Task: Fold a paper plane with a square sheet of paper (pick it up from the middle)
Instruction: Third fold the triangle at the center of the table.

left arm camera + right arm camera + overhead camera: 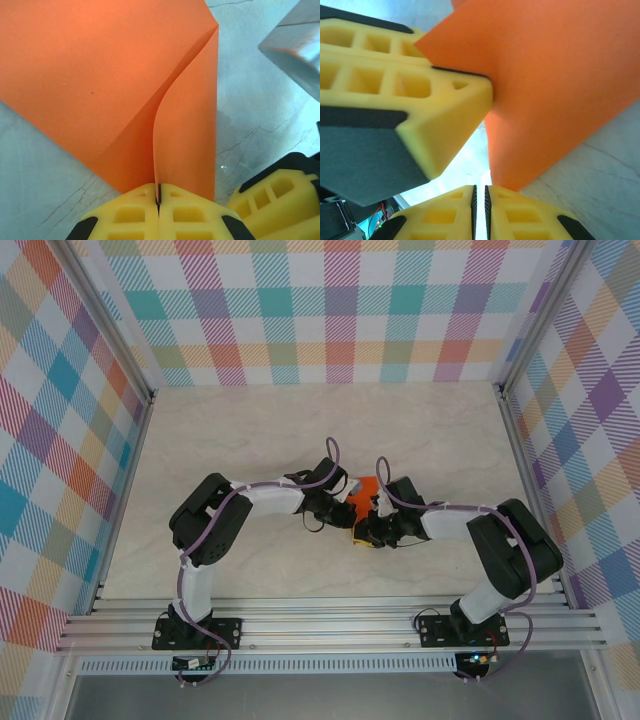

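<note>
The square sheet of paper (364, 486) is bright orange and folded, with one flap curling up along a crease (100, 75). My left gripper (159, 199) is shut on the near edge of that raised flap, at the middle of the table (349, 508). In the right wrist view the left gripper's yellow fingers (420, 75) pinch the paper (560, 75) from the upper left. My right gripper (480, 197) is just below the paper's lower corner, its jaws nearly together with only a thin bare slit and nothing between them. It sits close beside the left gripper (369, 526).
Pale marbled tabletop (250, 430) with checked walls on three sides. The aluminium rail (330, 625) carrying both arm bases runs along the near edge. A yellow finger of the right gripper (272, 200) and a grey metal part (295, 45) crowd the right of the left wrist view.
</note>
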`<state>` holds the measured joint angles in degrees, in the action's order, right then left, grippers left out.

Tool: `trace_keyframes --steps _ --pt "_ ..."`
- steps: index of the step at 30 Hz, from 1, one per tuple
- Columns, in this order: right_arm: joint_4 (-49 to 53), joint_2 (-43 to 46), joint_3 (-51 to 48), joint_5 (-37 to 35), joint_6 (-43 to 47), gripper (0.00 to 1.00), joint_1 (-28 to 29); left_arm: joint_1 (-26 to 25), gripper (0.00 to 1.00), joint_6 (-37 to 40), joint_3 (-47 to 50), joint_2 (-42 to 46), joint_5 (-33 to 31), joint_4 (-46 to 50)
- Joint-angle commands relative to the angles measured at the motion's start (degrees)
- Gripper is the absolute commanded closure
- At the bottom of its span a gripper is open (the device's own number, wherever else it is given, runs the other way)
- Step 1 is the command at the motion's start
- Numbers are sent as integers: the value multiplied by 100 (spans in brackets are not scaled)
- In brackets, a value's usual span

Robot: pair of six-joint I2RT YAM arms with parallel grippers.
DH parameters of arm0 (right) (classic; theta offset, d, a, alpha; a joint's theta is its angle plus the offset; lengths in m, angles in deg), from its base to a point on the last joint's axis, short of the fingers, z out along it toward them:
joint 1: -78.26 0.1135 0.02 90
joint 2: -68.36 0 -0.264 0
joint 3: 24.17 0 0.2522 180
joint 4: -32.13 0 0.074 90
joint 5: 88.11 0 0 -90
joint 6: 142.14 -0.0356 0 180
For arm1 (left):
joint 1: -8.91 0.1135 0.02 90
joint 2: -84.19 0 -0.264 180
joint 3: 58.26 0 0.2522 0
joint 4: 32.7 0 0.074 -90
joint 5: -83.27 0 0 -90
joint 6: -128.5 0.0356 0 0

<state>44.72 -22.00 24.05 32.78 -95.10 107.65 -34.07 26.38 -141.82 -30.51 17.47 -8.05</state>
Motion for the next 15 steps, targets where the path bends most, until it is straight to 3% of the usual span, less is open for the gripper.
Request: trace_keyframes --steps 1,10,15 --pt "135 15 -36 -99 -47 85 123 75 96 114 5 -221 -259 450" --pt "770 -458 207 -878 -15 86 332 82 96 105 -3 -215 -252 454" --pt "922 -109 243 -904 27 86 362 86 96 114 -7 -212 -252 454"
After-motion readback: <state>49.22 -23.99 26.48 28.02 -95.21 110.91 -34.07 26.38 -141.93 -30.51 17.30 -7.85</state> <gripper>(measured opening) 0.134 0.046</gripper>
